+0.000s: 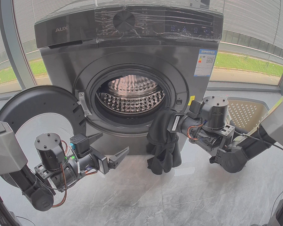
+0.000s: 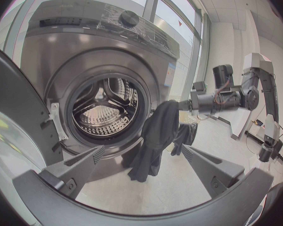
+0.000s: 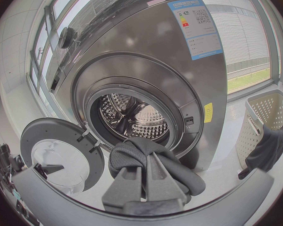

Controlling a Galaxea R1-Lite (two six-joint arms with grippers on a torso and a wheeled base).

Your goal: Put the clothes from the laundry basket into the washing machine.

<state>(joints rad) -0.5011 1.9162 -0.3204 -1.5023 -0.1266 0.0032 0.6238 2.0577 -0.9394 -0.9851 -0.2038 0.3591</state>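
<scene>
A grey front-loading washing machine [image 1: 129,44] stands ahead with its round door [image 1: 37,105] swung open to the left and its steel drum [image 1: 132,93] bare. My right gripper [image 1: 166,123] is shut on a black garment [image 1: 162,142], which hangs just right of and below the drum opening, in front of the machine. In the right wrist view the garment [image 3: 138,156] is bunched around the closed fingers [image 3: 157,179]. My left gripper [image 1: 111,149] is open, low in front of the machine beside the door, holding nothing. The beige laundry basket [image 1: 246,110] stands right of the machine.
Another dark garment [image 3: 269,148] drapes over the basket's rim [image 3: 258,99]. The floor [image 1: 154,192] is pale marble tile. Windows run behind the machine. The open door [image 2: 12,110] sits close beside my left arm.
</scene>
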